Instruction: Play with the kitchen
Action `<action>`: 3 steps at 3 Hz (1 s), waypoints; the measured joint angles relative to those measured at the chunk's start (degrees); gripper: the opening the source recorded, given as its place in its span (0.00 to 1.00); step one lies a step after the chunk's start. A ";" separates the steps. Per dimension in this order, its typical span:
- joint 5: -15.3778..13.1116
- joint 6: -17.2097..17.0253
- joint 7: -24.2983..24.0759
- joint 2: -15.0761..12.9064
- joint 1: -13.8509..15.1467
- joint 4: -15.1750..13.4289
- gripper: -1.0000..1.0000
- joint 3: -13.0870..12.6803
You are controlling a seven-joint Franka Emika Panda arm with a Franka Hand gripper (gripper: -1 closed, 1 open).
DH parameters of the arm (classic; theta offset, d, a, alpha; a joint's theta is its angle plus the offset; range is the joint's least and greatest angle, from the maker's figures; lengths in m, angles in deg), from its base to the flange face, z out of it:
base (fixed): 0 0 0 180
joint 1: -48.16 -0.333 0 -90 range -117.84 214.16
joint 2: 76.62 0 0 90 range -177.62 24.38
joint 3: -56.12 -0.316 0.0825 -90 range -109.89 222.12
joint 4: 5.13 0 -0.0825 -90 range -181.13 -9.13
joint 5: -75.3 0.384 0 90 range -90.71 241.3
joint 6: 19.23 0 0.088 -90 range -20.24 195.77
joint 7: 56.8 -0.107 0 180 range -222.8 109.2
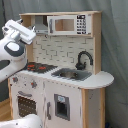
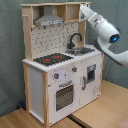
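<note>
The arm's tool (image 1: 31, 34) sat high against the upper end of the kitchen (image 1: 60, 75), level with the grey hood (image 1: 41, 25), in the first exterior view; in the second exterior view it (image 2: 83, 8) disappeared behind the top shelf's side post, and whether its fingers were spread or closed, or gripping anything, could not be told from either camera. The white arm (image 2: 105, 31) sloped down and away from the unit's sink end, a blue light glowing on one joint. Open air lay beneath the tool, down to the toy's worktop, where the black faucet (image 2: 74, 39) arched over the steel sink (image 2: 80, 50) and the red-ringed hob (image 2: 52, 59) lay at the far end from the arm. The rounded white end of the worktop (image 1: 100, 80) jutted past the cabinet in the first exterior view. Lower down were the windowed oven door (image 2: 64, 95) and a smaller panel door (image 2: 90, 75). The kitchen stood upright on a wooden counter (image 2: 95, 112) before a dark curtain (image 1: 115, 45), with bare board in front of it.
</note>
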 joint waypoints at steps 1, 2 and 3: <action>1.47 -2.29 -5.60 3.79 2.54 0.48 1.00 -1.28; 2.53 -4.94 -10.60 6.45 4.66 1.69 1.00 -2.31; 3.10 -8.05 -14.79 7.63 6.33 3.76 1.00 -2.97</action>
